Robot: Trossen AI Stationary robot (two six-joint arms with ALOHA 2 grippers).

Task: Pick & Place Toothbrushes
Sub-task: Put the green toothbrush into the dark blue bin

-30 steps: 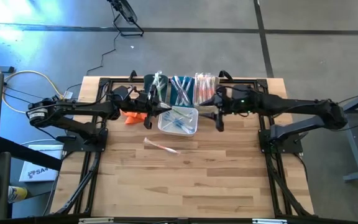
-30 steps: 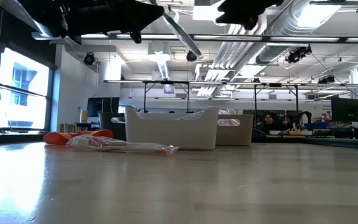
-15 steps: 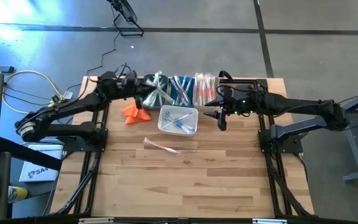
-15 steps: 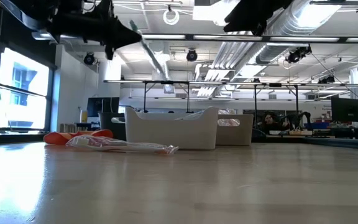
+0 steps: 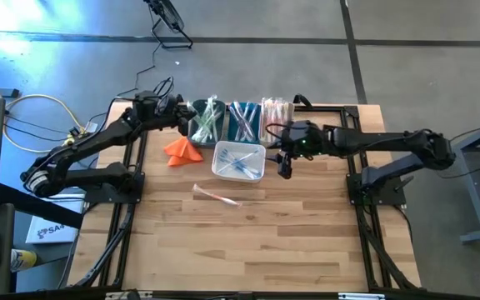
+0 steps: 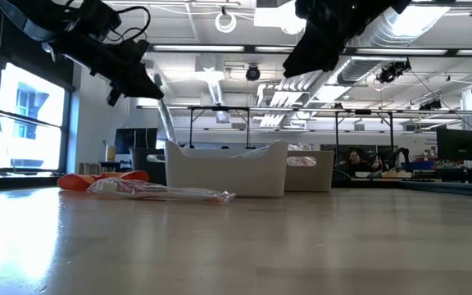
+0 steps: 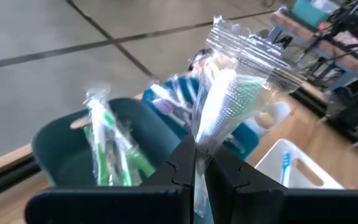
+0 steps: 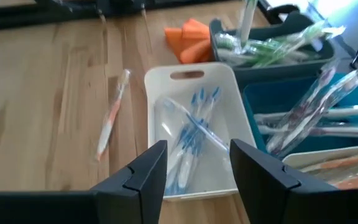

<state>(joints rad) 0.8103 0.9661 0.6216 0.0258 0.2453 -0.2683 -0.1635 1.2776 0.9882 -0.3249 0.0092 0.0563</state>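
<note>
Sorting is partly done: the three bins at 12 o'clock hold green, purple and orange toothbrushes. The left gripper, fingers clamped on a green toothbrush, hangs over the green bin. Left: about four blue in the white bin, one orange toothbrush on the table. The right gripper, fingers part open, hovers by the white bin.
</note>
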